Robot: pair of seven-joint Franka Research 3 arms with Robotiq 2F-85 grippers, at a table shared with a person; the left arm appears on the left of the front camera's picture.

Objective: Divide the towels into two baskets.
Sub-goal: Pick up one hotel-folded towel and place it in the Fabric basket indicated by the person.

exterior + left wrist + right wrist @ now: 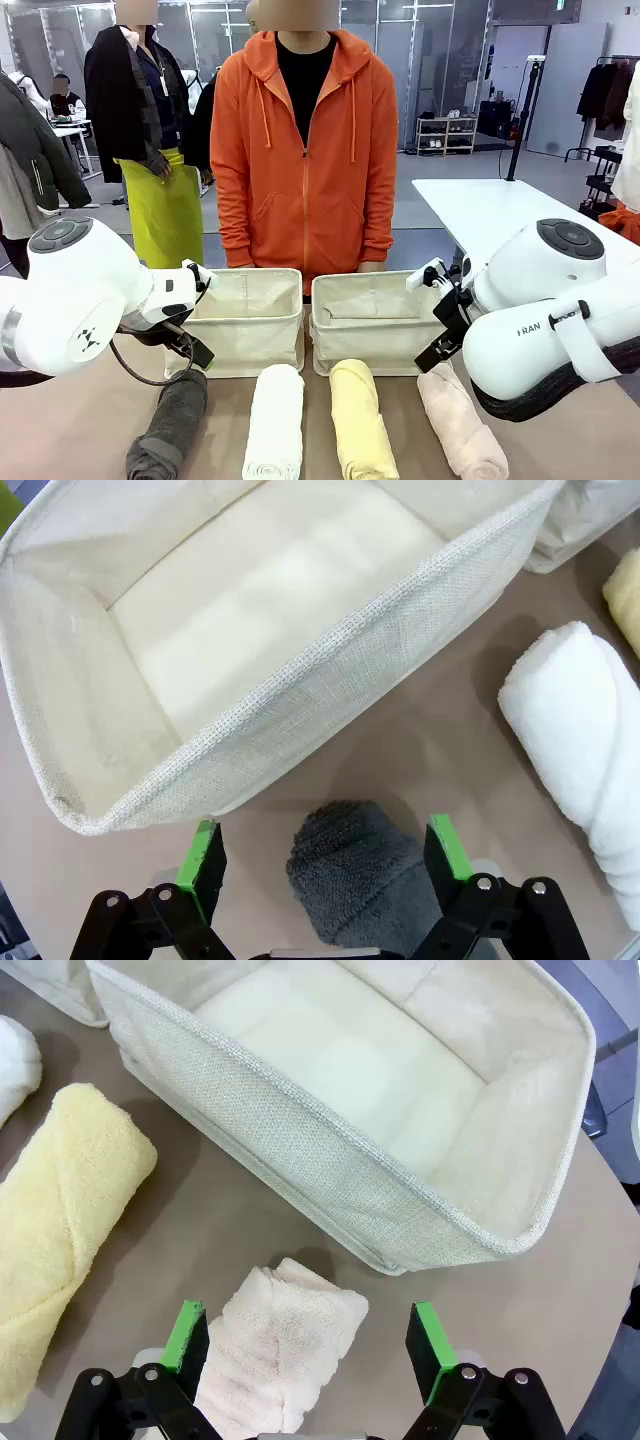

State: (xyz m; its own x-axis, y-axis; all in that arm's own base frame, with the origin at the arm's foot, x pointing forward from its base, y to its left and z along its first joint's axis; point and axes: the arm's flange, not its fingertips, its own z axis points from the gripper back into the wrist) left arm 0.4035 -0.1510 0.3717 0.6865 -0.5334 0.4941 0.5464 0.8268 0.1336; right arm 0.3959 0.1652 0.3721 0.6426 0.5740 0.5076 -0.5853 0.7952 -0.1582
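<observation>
Four rolled towels (273, 420) before two baskets (245, 335)

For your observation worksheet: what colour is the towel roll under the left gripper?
The towel is dark grey; clearest in left wrist view.

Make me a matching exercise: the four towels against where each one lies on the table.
1 dark grey towel
2 white towel
3 pale yellow towel
4 pale pink towel

A below the open right hand
B second from the robot's left
C below the open left hand
D second from the robot's right

Pairs: 1-C, 2-B, 3-D, 4-A
</observation>
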